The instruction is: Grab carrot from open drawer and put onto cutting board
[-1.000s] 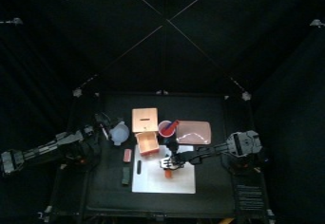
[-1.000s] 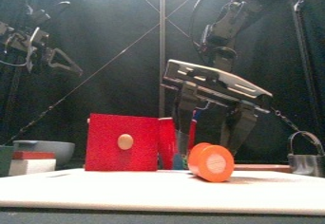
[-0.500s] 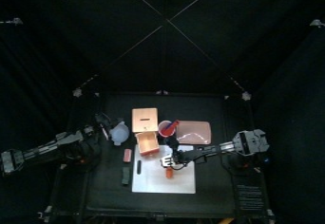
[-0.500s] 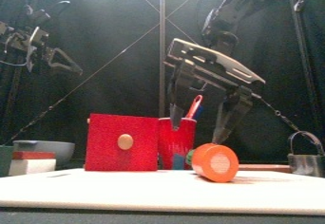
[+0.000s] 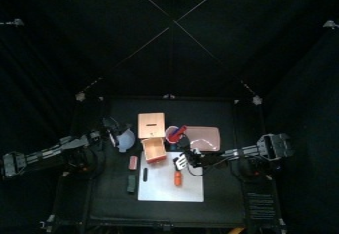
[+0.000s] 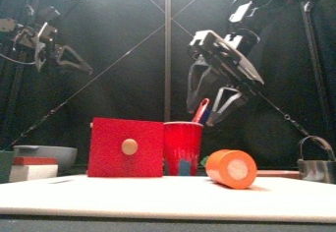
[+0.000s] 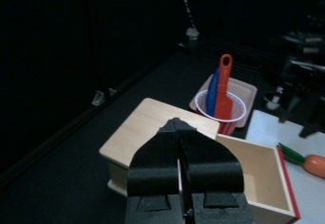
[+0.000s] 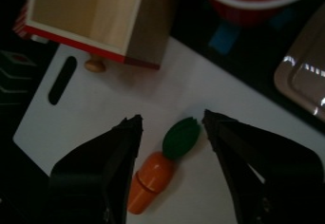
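1. The carrot [image 8: 155, 174] lay flat on the white cutting board [image 8: 89, 161], its green leafy end [image 8: 181, 136] pointing toward the drawer. From above, the carrot [image 5: 175, 177] showed as a small orange mark near the middle of the cutting board [image 5: 162, 190].
2. In the front view the carrot [image 6: 231, 167] was seen end-on as an orange disc resting on the cutting board [image 6: 157, 198].
3. The right hand [image 8: 174, 123] hung above the carrot with its jaws spread wide, one on each side of the green end, holding nothing. In the front view the right hand [image 6: 214, 96] stood clear above the cutting board, apart from the carrot.
4. The drawer [image 8: 102, 14] sat just past the board's edge; its red front [image 6: 126, 147] with a round pale knob [image 6: 129, 146] faced the front camera. The left wrist view looked down on the drawer [image 7: 178, 142], a light wooden box.
5. A red cup [image 6: 184, 147] stood just beside the drawer, with a red-handled utensil [image 7: 225, 79] upright in it.
6. The left hand [image 7: 185, 177] was raised near the drawer, its jaws pressed together on nothing. In the front view the left hand [image 6: 43, 41] hung high on the left, well away from the carrot.
7. A pink plastic tray [image 5: 203, 137] lay on the surface beyond the board.
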Controlling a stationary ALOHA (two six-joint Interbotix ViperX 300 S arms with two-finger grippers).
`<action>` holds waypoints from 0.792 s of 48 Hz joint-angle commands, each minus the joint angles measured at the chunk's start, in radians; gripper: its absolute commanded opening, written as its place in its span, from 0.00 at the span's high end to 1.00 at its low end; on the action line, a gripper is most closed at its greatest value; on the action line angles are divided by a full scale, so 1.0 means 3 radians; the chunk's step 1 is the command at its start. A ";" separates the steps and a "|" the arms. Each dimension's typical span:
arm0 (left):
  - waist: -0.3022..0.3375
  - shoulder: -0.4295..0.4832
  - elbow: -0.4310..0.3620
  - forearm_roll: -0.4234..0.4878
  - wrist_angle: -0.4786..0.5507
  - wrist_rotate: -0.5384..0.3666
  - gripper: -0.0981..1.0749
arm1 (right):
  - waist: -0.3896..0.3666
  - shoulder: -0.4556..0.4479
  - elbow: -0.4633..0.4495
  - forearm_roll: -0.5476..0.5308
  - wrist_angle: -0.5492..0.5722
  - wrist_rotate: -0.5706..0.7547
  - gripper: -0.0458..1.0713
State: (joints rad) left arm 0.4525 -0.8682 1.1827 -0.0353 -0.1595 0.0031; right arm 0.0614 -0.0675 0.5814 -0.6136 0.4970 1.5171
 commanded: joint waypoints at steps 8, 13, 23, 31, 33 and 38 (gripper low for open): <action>-0.0066 0.0337 -0.0297 -0.0056 0.0179 -0.0020 0.91 | -0.0302 -0.0276 0.0286 -0.0445 -0.0644 0.0005 0.45; -0.0133 0.0440 -0.0337 -0.0164 0.0419 -0.0015 0.91 | -0.0389 -0.0245 0.0327 -0.0537 -0.0813 0.0000 0.57; -0.0476 0.0481 -0.0286 -0.0261 0.0992 -0.0015 0.91 | -0.0465 -0.0133 0.0291 -0.0849 -0.0931 0.0000 0.65; -0.0854 0.0516 -0.0276 -0.0343 0.1181 -0.0026 0.91 | -0.0506 -0.0015 0.0215 -0.0982 -0.0941 0.0000 0.65; -0.0900 0.0547 -0.0271 -0.0368 0.1156 -0.0026 0.91 | -0.0506 0.0026 0.0184 -0.1007 -0.0946 0.0000 0.65; -0.0956 0.0665 -0.0251 -0.0399 0.1018 -0.0020 0.91 | -0.0501 0.0153 0.0107 -0.1079 -0.0941 0.0000 0.65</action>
State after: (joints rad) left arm 0.1733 -0.6918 1.1152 -0.1503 0.1749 -0.0046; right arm -0.0859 -0.0215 0.6473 -0.9235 0.2178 1.5186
